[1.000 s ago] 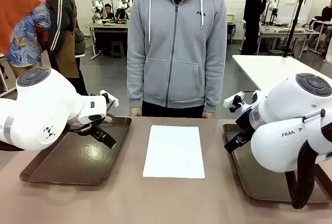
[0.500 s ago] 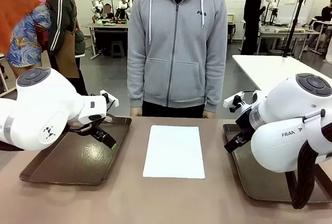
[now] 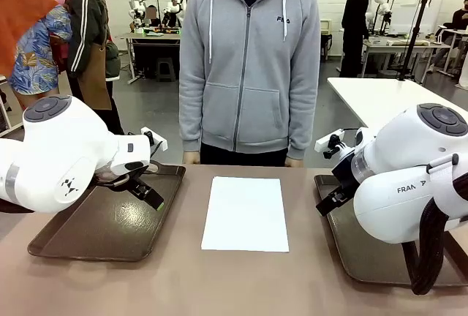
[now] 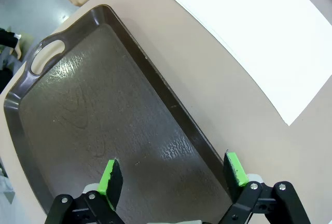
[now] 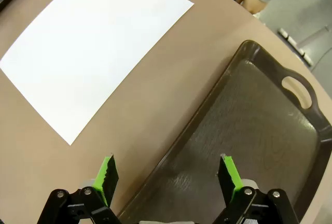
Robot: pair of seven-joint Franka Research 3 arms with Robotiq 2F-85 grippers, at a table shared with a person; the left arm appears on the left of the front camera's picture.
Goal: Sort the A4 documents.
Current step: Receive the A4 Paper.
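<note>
A4 documents [image 3: 246,213] lie mid-table in the front view, between left tray [image 3: 95,232] and right tray [image 3: 358,254], seemingly within either arm's reach. Left wrist: left gripper [image 4: 174,168] hangs wide open over left tray. Right wrist: right gripper [image 5: 167,171] gapes likewise, holding nothing

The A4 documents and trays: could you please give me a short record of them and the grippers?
A4 documents: flat at the middle of the table
left tray: bare where visible
right tray: bare where visible
left gripper: open, over left tray
right gripper: open, over right tray's inner rim
person: at far side, hands at table edge
</note>
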